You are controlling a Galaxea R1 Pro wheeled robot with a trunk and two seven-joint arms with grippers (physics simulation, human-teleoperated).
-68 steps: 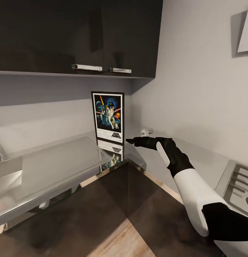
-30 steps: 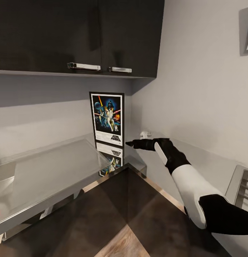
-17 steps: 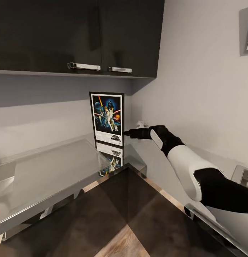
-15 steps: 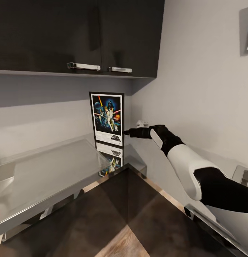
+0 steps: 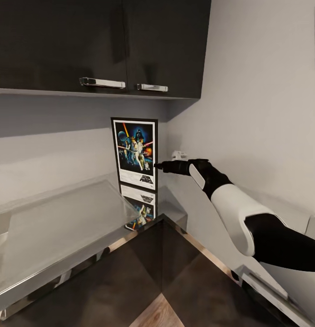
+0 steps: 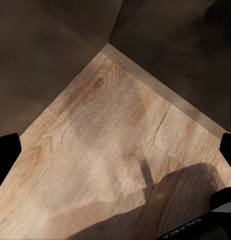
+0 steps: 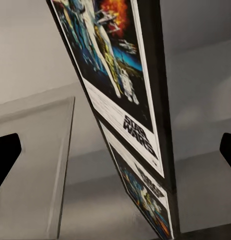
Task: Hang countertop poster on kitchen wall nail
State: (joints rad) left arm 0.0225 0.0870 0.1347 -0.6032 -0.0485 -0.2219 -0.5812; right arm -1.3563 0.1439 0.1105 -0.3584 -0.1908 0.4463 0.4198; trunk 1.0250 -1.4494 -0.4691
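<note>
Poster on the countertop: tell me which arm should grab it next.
Right. The right gripper is already at the poster's right edge, jaws open with the frame between them in its wrist view. The left gripper points down at the wooden floor.

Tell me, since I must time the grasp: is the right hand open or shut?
Open. In the right wrist view its two dark fingertips sit far apart at opposite edges, with the upright poster between them, not yet pinched.

poster (image 5: 135, 153): black frame, white border, dark blue artwork
kitchen countertop (image 5: 62, 222): glossy silver-grey
wall cabinets (image 5: 98, 45): dark brown-black
floor (image 6: 110, 165): light wood grain
</note>
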